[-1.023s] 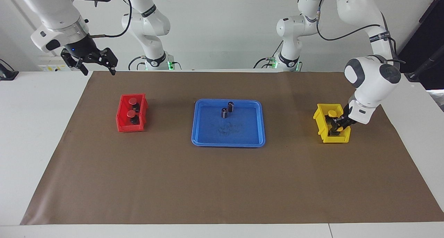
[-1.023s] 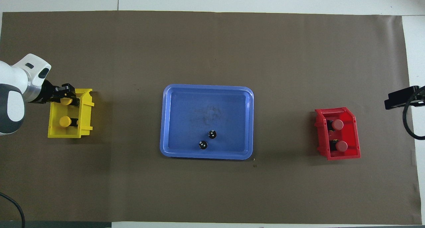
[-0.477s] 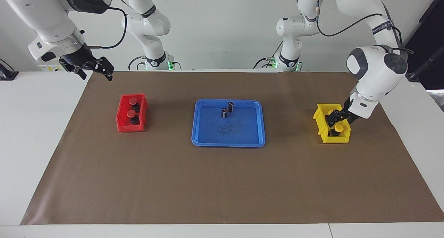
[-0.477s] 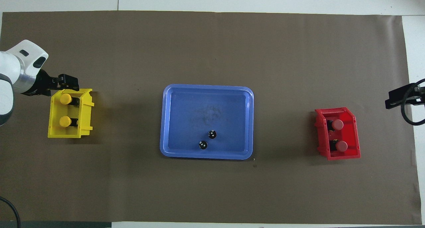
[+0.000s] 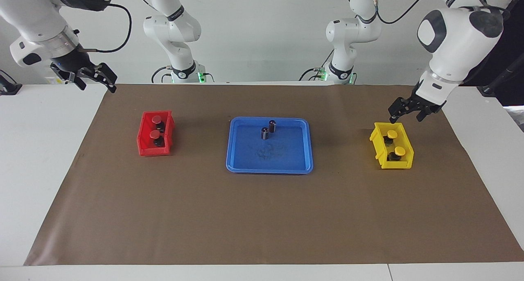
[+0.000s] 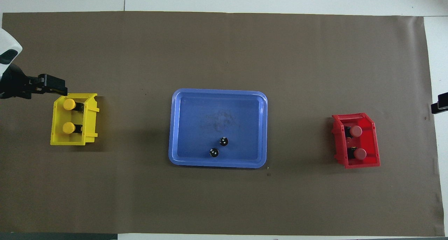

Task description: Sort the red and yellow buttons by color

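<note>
Now yellow buttons domed, black-based; red buttons alike.

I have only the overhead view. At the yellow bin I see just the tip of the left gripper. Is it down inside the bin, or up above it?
Observer: Up above it. The left gripper hangs in the air over the yellow bin, clear of its rim.
Operator: Does it hold a button?
Observer: No. It is open and empty; both yellow buttons sit in the bin.
Operator: And the right gripper? I see only a sliver at the edge.
Observer: The right gripper is raised high over the edge of the brown mat at its own arm's end of the table, open and empty, waiting.
</note>
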